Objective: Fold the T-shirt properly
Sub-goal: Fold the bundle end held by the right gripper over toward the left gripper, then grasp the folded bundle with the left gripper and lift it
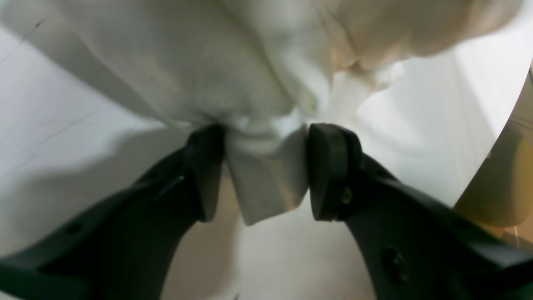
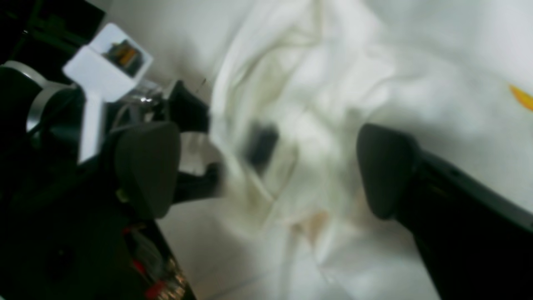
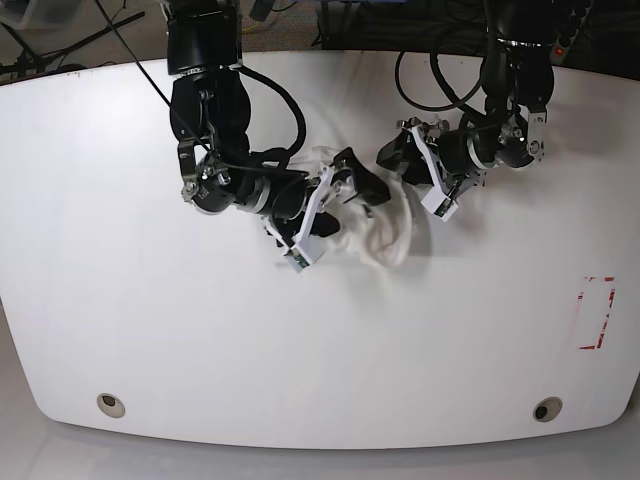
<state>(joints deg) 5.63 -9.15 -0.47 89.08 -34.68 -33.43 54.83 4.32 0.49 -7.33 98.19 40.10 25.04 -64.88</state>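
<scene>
White tabletop (image 3: 150, 330) fills the base view, with cables and dark floor beyond its far edge and a red-marked rectangle (image 3: 596, 313) near one side. Well away from that mark, toward the table's middle, the T-shirt (image 3: 385, 235), already partly folded, is held partly up off the table between the two arms. The left gripper (image 1: 266, 166) has its jaws partly closed on a gathered wad of the shirt's fabric, a flap of cloth hanging between the pads. The right gripper (image 2: 266, 166) stands with jaws spread wide just over the rumpled cloth, holding nothing; a bit of orange print (image 2: 522, 98) shows at the edge of its view. Judging by the shirt's shape, folding is well under way: it is already a narrow strip, part of it smooth and flat. The shirt most likely needs laying down and straightening first, then the rest of its folding finished.
</scene>
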